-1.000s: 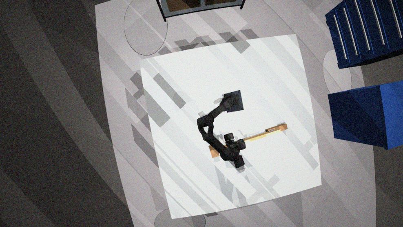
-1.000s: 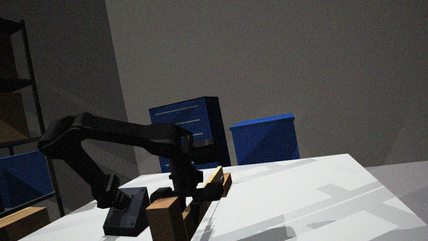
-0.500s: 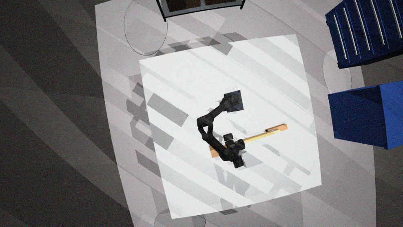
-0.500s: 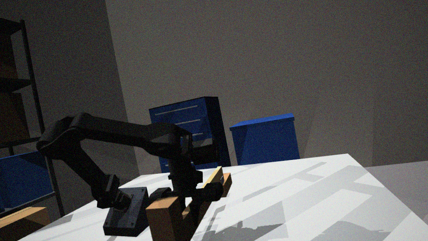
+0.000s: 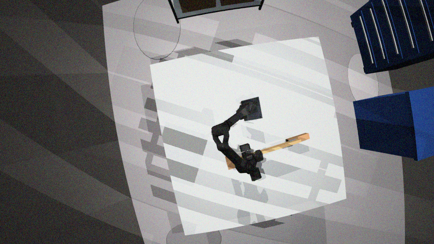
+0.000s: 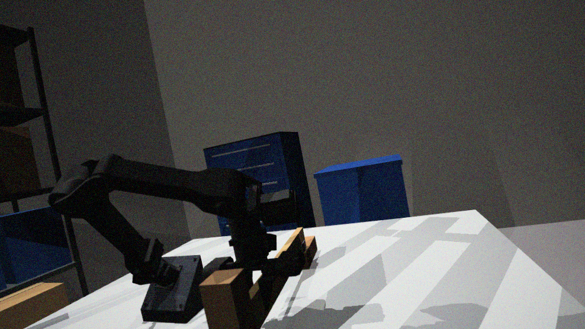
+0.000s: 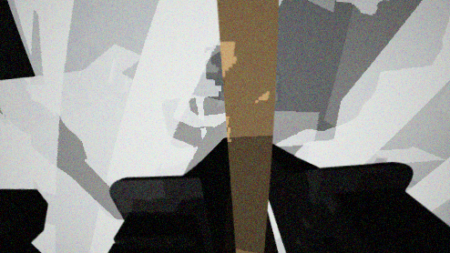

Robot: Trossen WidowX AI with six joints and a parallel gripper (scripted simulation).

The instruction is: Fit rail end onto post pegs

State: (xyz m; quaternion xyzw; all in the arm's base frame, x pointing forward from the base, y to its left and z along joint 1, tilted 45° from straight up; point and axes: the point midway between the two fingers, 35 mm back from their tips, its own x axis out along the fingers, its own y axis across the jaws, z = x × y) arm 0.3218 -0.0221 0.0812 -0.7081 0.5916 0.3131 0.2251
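The long wooden rail (image 5: 275, 148) (image 6: 291, 241) (image 7: 249, 91) runs from beneath the arm to the low footboard block (image 5: 305, 136) (image 6: 312, 247). Its far end is at the block's bracket; how it sits there is too small to tell. My gripper (image 5: 251, 152) (image 6: 257, 270) (image 7: 241, 142) is shut on the rail near the post, with one finger on each side. The short wooden post (image 5: 230, 164) (image 6: 221, 302) stands upright just beyond the rail's near end. The pegs, the rail's holes and any gap at the post are hidden by the arm and the post.
The arm's dark base plate (image 5: 256, 109) (image 6: 176, 294) stands on the white table (image 5: 288, 75) (image 6: 417, 278), to one side of the rail. A blue cabinet (image 5: 394, 36) (image 6: 249, 163) and a blue bin (image 5: 385, 124) (image 6: 360, 192) stand beyond the table. Shadow stripes cross the tabletop.
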